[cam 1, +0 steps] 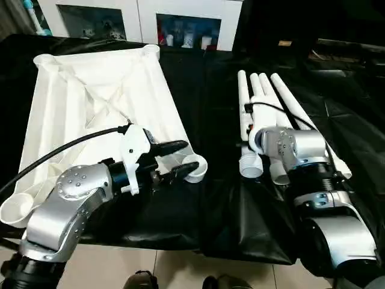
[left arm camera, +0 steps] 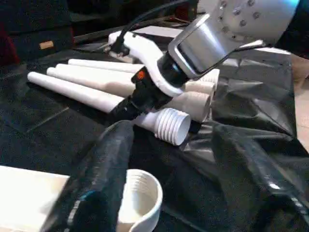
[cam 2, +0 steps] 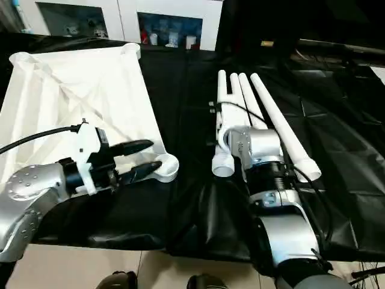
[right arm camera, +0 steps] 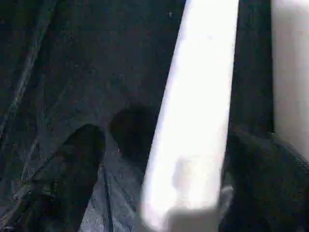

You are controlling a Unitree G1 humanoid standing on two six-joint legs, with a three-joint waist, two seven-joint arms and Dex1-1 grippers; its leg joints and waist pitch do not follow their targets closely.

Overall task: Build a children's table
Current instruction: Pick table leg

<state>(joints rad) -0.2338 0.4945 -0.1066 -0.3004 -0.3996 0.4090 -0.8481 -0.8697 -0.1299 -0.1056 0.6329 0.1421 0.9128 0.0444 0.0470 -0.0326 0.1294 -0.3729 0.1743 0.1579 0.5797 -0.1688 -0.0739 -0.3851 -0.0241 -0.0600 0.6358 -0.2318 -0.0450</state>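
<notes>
The left gripper (cam 1: 175,159) is hovering with fingers parted and empty at the corner socket (cam 1: 195,168) of the upturned tabletop (cam 1: 96,102) on the black sheet (cam 1: 210,217). The right gripper (left arm camera: 126,107) is reaching wide open over the four legs (cam 1: 264,102) lying alongside, one leg between its fingers
</notes>
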